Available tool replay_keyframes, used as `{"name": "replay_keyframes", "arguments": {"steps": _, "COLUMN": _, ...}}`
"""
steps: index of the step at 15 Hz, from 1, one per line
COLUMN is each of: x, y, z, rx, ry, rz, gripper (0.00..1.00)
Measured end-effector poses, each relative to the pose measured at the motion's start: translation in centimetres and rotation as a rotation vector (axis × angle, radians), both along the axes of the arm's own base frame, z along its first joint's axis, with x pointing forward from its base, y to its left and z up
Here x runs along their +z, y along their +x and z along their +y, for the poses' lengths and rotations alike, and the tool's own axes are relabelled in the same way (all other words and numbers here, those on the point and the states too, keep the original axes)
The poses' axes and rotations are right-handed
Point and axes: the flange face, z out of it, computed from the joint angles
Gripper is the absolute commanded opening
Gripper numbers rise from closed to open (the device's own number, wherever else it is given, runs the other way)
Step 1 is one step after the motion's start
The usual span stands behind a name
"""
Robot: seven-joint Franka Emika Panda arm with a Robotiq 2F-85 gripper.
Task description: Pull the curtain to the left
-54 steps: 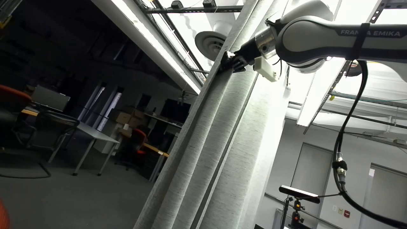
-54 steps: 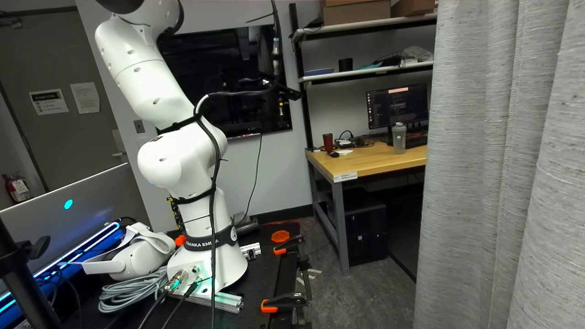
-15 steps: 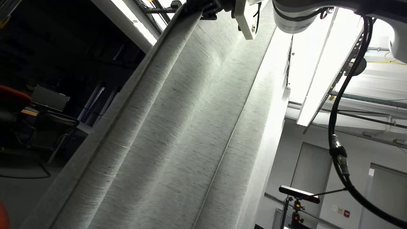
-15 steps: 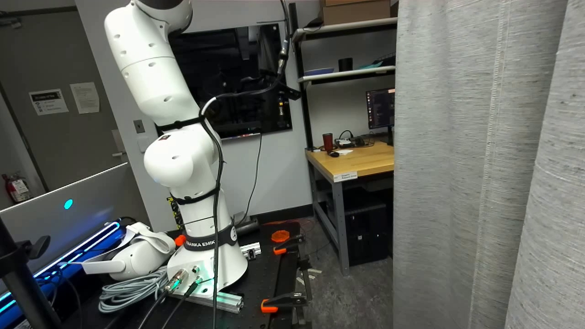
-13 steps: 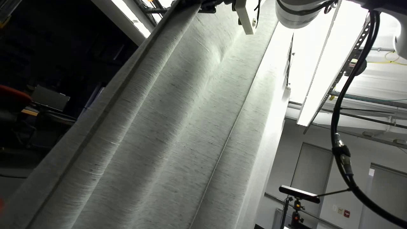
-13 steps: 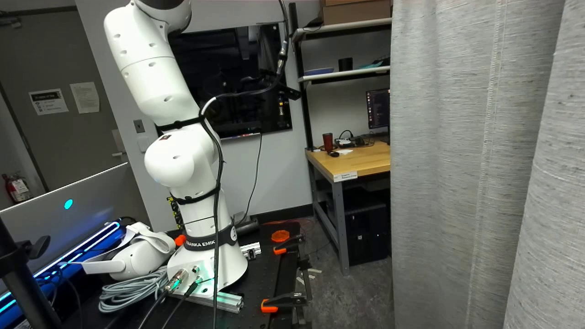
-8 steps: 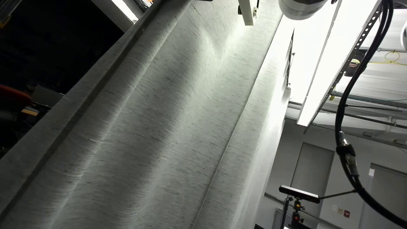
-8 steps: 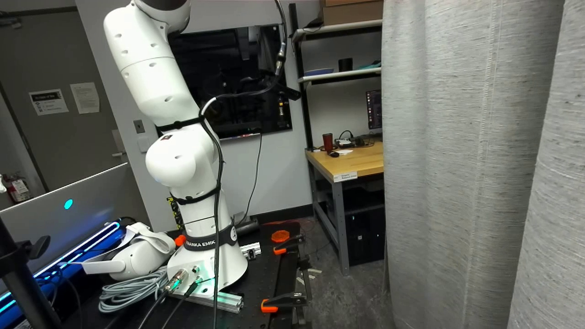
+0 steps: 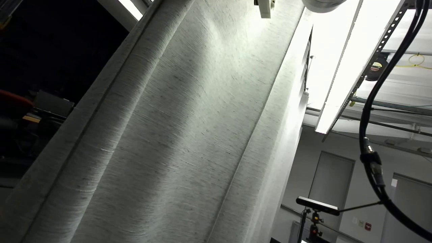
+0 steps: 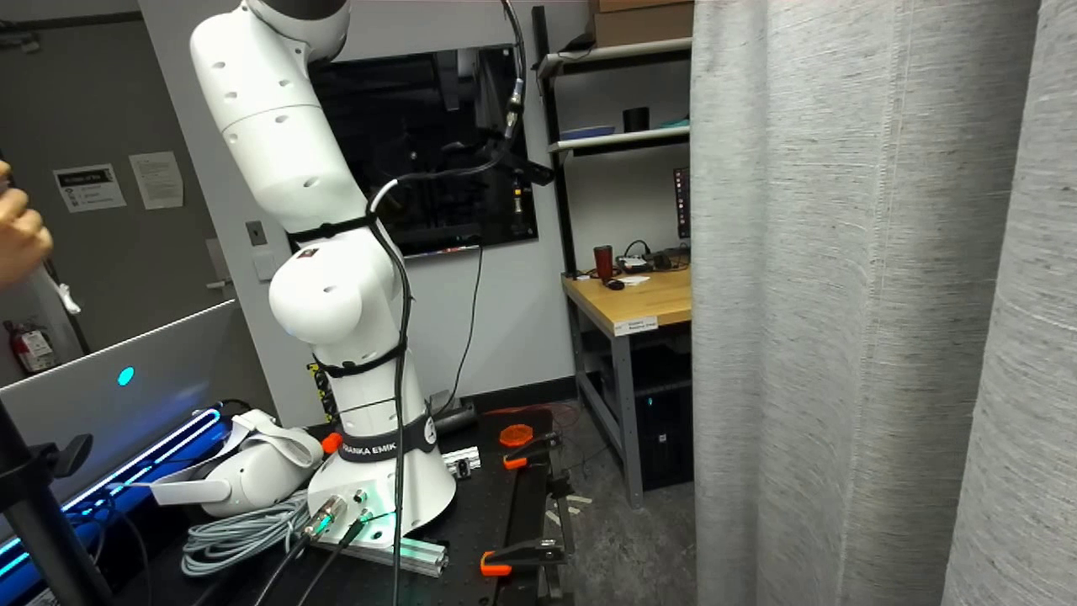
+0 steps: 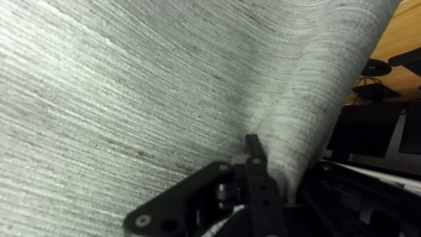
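Observation:
The curtain (image 9: 189,121) is a tall pale grey woven sheet with long folds; it fills much of an exterior view. It also hangs on the right side of an exterior view (image 10: 808,295). In the wrist view my gripper (image 11: 283,154) is shut on a bunched fold of the curtain (image 11: 296,108), which runs down between the fingers. The left finger (image 11: 258,164) shows against the cloth; the tip of the right finger is hidden behind the fold. The gripper is out of sight in both exterior views; only a pale wrist mount (image 9: 265,8) shows at the top edge.
The arm (image 10: 294,151) stands on a black table with clamps (image 10: 530,555). A wooden desk (image 10: 639,295) and shelves (image 10: 623,135) stand behind, partly covered by the curtain. A person's hand (image 10: 18,231) is at the left edge. The arm's cable (image 9: 371,158) hangs near a camera on a stand (image 9: 317,206).
The curtain's free edge has moved left in both exterior views, spreading the folds and covering more desk. The gripper has gone up and left out of view. A hand has appeared.

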Motion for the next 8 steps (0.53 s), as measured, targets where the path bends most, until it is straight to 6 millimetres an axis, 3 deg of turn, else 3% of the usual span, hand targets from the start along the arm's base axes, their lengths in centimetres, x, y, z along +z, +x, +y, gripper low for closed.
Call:
{"name": "replay_keyframes", "arguments": {"steps": 4, "x": 0.2, "y": -1.0, "z": 1.3, "rx": 0.028, "ry": 0.0, "rz": -0.005, "gripper": 0.0}}
{"name": "replay_keyframes", "arguments": {"steps": 8, "x": -0.1, "y": -3.2, "z": 4.2, "rx": 0.091, "ry": -0.008, "rz": -0.004, "gripper": 0.0}}
